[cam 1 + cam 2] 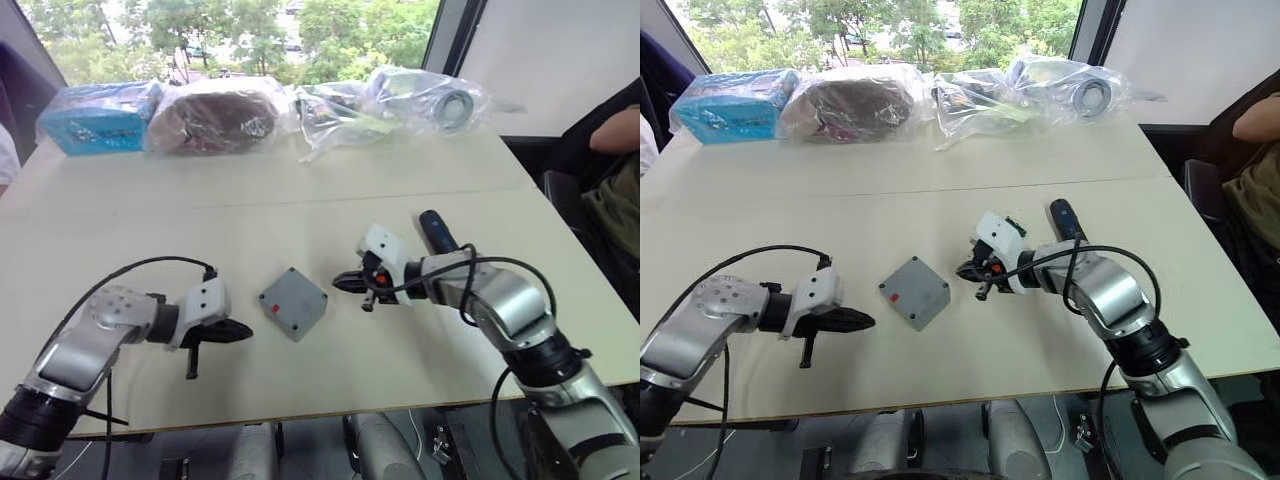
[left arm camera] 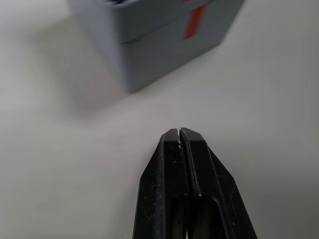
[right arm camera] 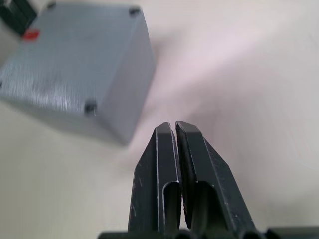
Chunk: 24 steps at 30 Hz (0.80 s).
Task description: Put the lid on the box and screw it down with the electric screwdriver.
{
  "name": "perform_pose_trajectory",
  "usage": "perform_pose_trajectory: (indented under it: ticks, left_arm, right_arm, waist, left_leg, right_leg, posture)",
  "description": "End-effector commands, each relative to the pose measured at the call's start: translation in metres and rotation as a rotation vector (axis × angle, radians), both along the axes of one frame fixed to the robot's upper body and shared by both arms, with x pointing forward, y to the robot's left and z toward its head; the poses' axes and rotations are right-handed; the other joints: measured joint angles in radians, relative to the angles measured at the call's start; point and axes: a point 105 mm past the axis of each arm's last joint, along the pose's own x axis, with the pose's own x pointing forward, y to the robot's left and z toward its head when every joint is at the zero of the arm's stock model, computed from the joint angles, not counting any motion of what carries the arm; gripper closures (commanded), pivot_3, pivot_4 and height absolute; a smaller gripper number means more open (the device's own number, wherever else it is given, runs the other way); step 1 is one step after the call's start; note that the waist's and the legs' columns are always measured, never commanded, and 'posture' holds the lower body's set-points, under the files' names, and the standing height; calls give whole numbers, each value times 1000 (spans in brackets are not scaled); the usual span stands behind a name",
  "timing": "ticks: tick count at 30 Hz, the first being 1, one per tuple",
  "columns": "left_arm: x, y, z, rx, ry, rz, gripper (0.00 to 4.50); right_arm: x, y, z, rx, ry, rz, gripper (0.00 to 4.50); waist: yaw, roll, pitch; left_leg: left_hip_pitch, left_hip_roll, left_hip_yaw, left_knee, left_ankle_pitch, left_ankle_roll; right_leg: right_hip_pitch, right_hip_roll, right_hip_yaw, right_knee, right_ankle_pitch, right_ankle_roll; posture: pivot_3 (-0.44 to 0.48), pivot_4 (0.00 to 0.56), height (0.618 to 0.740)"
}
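The grey box [image 1: 293, 303] stands in the middle of the table with the lid [image 3: 70, 55] lying flat on top of it, corner screw holes showing. A seam runs between lid and box wall [image 2: 164, 55], beside a red mark. My left gripper [image 1: 248, 331] is shut and empty, a short way to the box's left, pointing at it. On the box's right, my right gripper [image 1: 338, 283] is also shut with nothing held, its tips close to the box. The dark electric screwdriver [image 1: 436, 230] lies on the table behind my right forearm.
Several plastic-wrapped items [image 1: 390, 100] and a blue packet [image 1: 95, 120] line the table's far edge. A seated person [image 1: 615, 190] is at the right, beyond the table's corner. The table's front edge [image 1: 330, 405] runs just below both arms.
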Motion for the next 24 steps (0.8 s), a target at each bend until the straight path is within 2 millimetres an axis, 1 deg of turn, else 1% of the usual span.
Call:
perform_pose_trajectory:
  ticks: [1, 7, 12, 19, 22, 24]
  left_arm:
    - [6, -14, 9, -37, -48, -1, 4500]
    - [24, -29, 14, -47, -104, -10, 4500]
    - [39, -32, 16, -18, -146, -40, 4500]
    - [47, -29, 17, 0, -161, -59, 4500]
    - [47, -28, 16, 7, -164, -69, 4500]
    - [46, -28, 17, 6, -165, -77, 4500]
  right_arm:
    - [2, 10, 4, 19, -29, 25, 4388]
    - [-1, 20, -1, 28, -8, 50, 4388]
    - [-7, 23, 0, 31, 11, 64, 4388]
    - [-14, 24, -1, 15, 25, 70, 4388]
    - [-13, 23, -2, 8, 17, 58, 4388]
    - [-10, 19, 0, 3, 0, 35, 4388]
  waist:
    - [0, 0, 0]
    - [-5, 0, 0]
    - [-7, 0, 0]
    - [-10, 0, 0]
    - [-9, 0, 0]
    - [-9, 0, 0]
  left_leg:
    - [0, 0, 0, 0, 0, 0]
    - [0, 0, 0, 0, 0, 0]
    - [0, 0, -1, 0, 0, 0]
    - [0, 0, 0, 0, 0, 0]
    - [0, 0, 0, 0, 0, 0]
    - [0, 0, 0, 0, 0, 0]
  right_leg:
    - [0, 0, 0, 0, 0, 0]
    - [0, 1, 0, 1, 0, 0]
    - [0, 1, 0, 1, 0, 0]
    - [0, 1, 0, 1, 0, 1]
    - [0, 1, 0, 1, 0, 1]
    - [0, 1, 0, 1, 0, 1]
  posture:
    - [0, 150, 740]
    - [0, 150, 740]
    - [0, 150, 740]
    - [0, 150, 740]
    - [0, 150, 740]
    - [0, 150, 740]
